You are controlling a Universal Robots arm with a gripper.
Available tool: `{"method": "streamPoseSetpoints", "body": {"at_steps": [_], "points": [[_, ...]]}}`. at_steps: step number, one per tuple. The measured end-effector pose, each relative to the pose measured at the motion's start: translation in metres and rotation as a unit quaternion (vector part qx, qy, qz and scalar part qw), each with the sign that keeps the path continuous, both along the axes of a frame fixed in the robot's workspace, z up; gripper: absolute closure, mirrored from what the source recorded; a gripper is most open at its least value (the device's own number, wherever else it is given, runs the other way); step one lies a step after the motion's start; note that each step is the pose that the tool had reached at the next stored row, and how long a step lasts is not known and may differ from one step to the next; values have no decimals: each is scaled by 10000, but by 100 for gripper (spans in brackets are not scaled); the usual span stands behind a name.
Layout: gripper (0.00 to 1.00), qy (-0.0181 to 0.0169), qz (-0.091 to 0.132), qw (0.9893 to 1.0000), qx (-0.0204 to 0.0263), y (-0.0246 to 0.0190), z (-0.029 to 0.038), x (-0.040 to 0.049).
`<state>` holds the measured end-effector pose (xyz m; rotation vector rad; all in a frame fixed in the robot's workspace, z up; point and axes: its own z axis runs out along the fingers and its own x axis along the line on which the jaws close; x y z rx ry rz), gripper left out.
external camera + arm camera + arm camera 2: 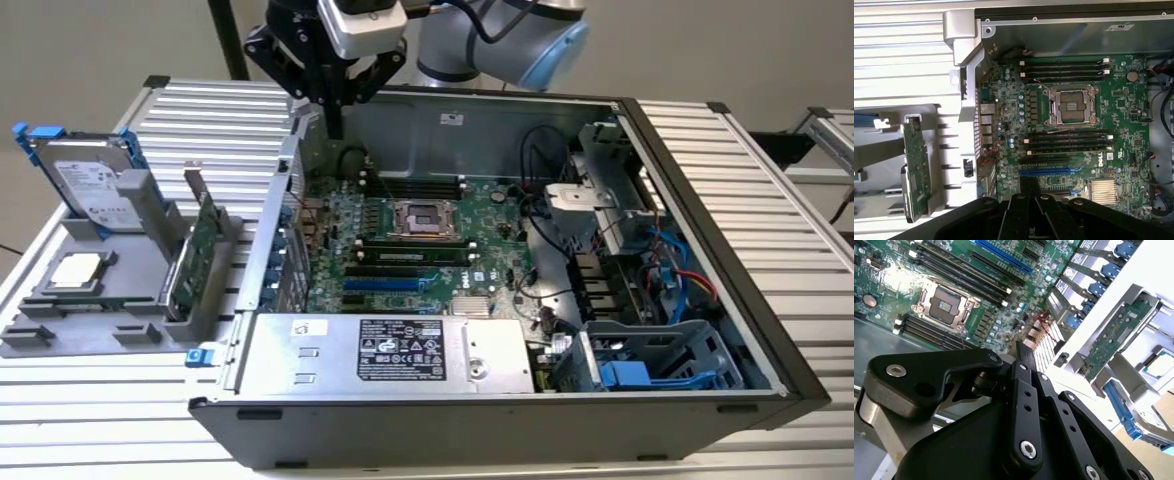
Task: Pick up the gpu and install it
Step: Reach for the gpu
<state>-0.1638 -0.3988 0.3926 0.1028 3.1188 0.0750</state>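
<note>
The gpu [200, 250] is a thin green card standing on edge in a slot of the grey holder [80, 335], at the exterior view's left, outside the case. It also appears in both wrist views, gpu [916, 170] and gpu [1114, 335]. My gripper [334, 118] hangs above the case's back corner on that side, over the case wall and the motherboard's edge. Its two black fingers [1023, 360] are pressed together with nothing between them. The gripper [1029, 200] is well apart from the card.
The open computer case [707, 250] holds the large green motherboard [400, 250], a silver power supply [387, 350] and drive bays [654, 360]. The grey holder also carries a silver hard drive with blue rails [94, 185] and a processor chip [78, 270]. All rest on ribbed metal panels [200, 110].
</note>
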Motion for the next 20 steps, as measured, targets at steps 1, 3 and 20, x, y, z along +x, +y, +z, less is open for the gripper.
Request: {"method": "streamPoseSetpoints", "body": {"at_steps": [1, 3, 20], "points": [[100, 0, 0, 10000, 0, 0, 0, -6], [100, 0, 0, 10000, 0, 0, 0, -18], [100, 0, 2, 10000, 0, 0, 0, -134]]}}
